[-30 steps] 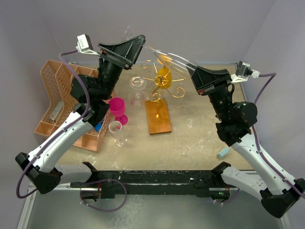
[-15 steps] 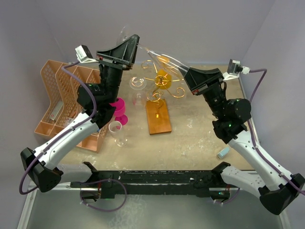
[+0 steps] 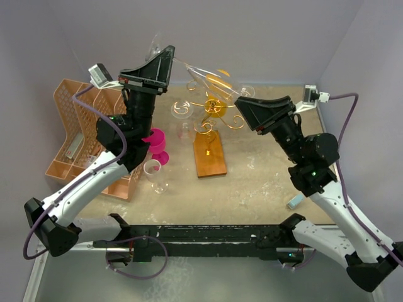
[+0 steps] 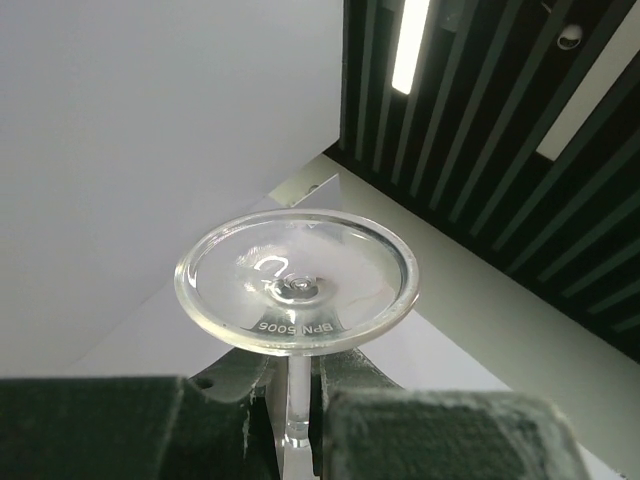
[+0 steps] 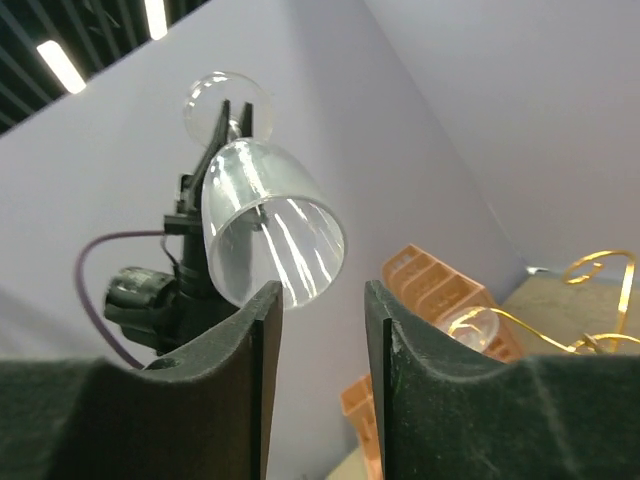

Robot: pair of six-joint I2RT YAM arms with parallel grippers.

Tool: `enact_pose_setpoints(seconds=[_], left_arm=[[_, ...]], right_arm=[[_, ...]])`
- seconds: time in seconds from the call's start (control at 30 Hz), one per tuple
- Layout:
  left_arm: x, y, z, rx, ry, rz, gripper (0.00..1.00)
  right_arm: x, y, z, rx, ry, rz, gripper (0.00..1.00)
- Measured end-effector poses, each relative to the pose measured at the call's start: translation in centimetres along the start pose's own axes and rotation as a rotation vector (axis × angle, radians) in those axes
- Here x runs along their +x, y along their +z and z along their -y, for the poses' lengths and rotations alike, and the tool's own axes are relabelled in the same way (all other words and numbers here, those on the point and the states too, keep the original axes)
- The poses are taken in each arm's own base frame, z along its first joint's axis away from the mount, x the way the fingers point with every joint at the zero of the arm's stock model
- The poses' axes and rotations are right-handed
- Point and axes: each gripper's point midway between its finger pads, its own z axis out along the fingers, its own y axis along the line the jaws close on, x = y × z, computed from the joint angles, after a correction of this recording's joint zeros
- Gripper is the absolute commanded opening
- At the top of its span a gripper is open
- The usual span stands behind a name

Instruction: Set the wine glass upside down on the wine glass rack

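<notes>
The clear wine glass (image 3: 204, 75) is held in the air above the table's far side, lying nearly level. My left gripper (image 3: 165, 58) is shut on its stem (image 4: 296, 395), with the round foot (image 4: 297, 285) just past the fingertips. The bowl (image 5: 270, 225) opens toward my right gripper (image 5: 322, 300), which stands open just short of the rim and touches nothing. In the top view the right gripper (image 3: 244, 102) sits to the right of the bowl. Under the glass stands the wine glass rack (image 3: 217, 110), gold wire on a reddish-brown wooden base (image 3: 209, 156).
Another clear glass (image 3: 182, 108) hangs on the rack's left arm, and an orange one (image 3: 216, 104) near its post. A peach lattice organiser (image 3: 82, 132) lies at the left, with a pink cup (image 3: 154, 139) and a clear glass (image 3: 155, 173) beside it. A small pale block (image 3: 295, 201) lies right.
The left gripper has shut on the stem. The right gripper has opened, let go of the bowl and moved down a little. The glass has shifted a little left and up.
</notes>
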Motion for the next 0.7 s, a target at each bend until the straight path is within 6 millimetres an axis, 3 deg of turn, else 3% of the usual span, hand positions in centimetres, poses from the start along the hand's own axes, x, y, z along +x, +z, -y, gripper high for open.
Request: enact_pose_setpoints(seconds=[0.37,0.53,0.7], left_arm=[[-1.0,-1.8,2.4,-0.01,0.265,-0.123,0.0],[1.5,-3.1,3.6,0.058,0.357,-0.322,0.0],[5.6,-6.2,3.1,0.154,0.412,-0.583,0.0]], right_arm=[[0.4,-5.1,1.0,0.11,-0.295,-0.118,0.61],[-0.7,-5.2,-1.1,0.048,-0.402,-0.143,0.64],[-0.4,-3.7,-4.6,-0.143,-0.455,-0.19,0.65]])
